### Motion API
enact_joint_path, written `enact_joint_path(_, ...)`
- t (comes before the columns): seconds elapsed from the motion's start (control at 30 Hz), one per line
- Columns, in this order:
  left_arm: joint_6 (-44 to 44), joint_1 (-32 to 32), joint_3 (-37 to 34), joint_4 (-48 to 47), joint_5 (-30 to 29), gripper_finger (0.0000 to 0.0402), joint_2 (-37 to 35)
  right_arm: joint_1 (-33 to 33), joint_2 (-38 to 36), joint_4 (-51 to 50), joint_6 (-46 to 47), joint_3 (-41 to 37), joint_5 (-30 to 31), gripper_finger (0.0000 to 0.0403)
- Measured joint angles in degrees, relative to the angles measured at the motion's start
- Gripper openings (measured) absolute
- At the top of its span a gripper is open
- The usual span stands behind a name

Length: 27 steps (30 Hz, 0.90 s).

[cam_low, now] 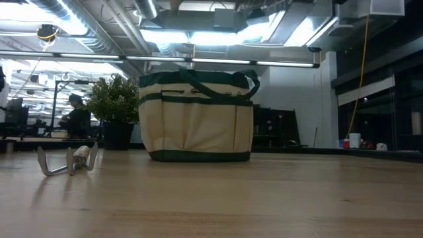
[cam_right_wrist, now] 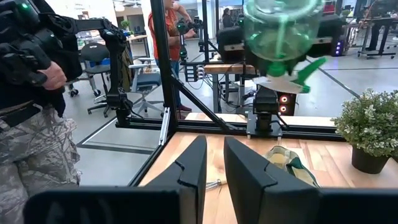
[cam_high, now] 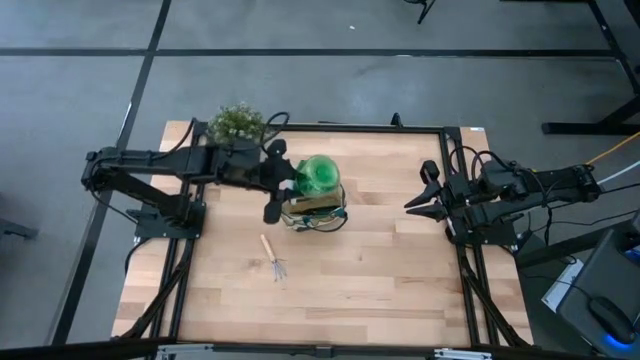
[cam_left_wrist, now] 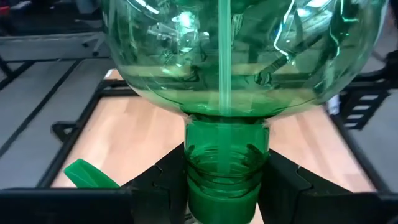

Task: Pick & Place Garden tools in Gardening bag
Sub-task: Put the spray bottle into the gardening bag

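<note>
A bright green see-through plastic spray bottle [cam_high: 320,175], one of the garden tools, is held in the air over the gardening bag [cam_high: 315,208] by my left gripper [cam_high: 285,182], which is shut on it. The beige bag with green trim [cam_low: 196,116] stands upright on the table. A wood-handled mini rake [cam_high: 272,258] lies flat on the table nearer the front edge, also seen in the low view [cam_low: 66,160]. My right gripper [cam_right_wrist: 212,162] waits at the table's right edge, its fingers almost together with nothing between them. My left gripper pinches the bottle's ribbed neck [cam_left_wrist: 227,180] between its two fingers, one on either side. The fingers come from the table's left, nearly level and slanting a little down. The round body [cam_left_wrist: 236,56] reaches out ahead of the fingers, and the bottle is lifted clear above the bag.
A bushy potted plant [cam_high: 237,122] stands at the table's far left corner, just behind my left arm. Black frame rails run along the table's edges. A person [cam_right_wrist: 37,93] stands beyond the table in the right wrist view. Bare wood lies between the bag and my right gripper.
</note>
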Motion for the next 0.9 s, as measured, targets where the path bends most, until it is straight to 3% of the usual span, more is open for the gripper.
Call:
enact_joint_path(0.43,-5.22,-3.9,0.02,7.66,-5.62,0.0141,2.75,-0.02,0.01,-0.01,0.0,0.0,0.0,0.006)
enact_joint_path(0.9,-12.1,-8.22,0.02,18.47,-12.49,0.0141,11.22,-0.02,0.02,-0.02,0.0,0.0,0.03,0.006)
